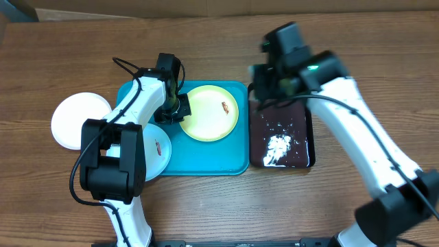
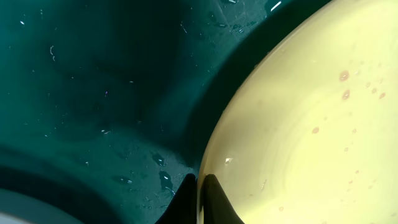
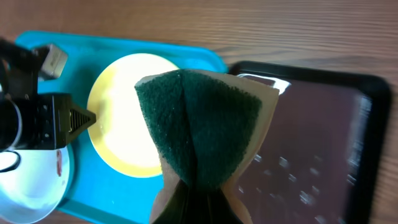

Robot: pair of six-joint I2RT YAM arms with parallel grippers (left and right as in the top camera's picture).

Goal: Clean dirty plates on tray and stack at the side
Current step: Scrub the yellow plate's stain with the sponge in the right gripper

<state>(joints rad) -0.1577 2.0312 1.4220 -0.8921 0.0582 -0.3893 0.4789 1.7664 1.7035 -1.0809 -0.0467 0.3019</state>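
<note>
A yellow-green plate (image 1: 212, 113) with a reddish-brown speck lies on the turquoise tray (image 1: 206, 161). My left gripper (image 1: 180, 106) is shut on this plate's left rim. In the left wrist view its dark fingertips (image 2: 211, 193) pinch the plate's edge (image 2: 298, 124) over the wet tray (image 2: 93, 93). My right gripper (image 3: 199, 196) hovers over the gap between tray and black pan, shut on a folded green and tan sponge (image 3: 199, 124). A pale plate (image 1: 159, 147) with a red speck rests on the tray's left front corner, partly under the left arm. A white plate (image 1: 75, 120) lies on the table left of the tray.
A glossy black pan (image 1: 302, 137) with white glare (image 1: 278, 147) stands right of the tray, under the right arm (image 1: 357, 123). The wooden table (image 1: 219, 206) extends in front of the tray and pan.
</note>
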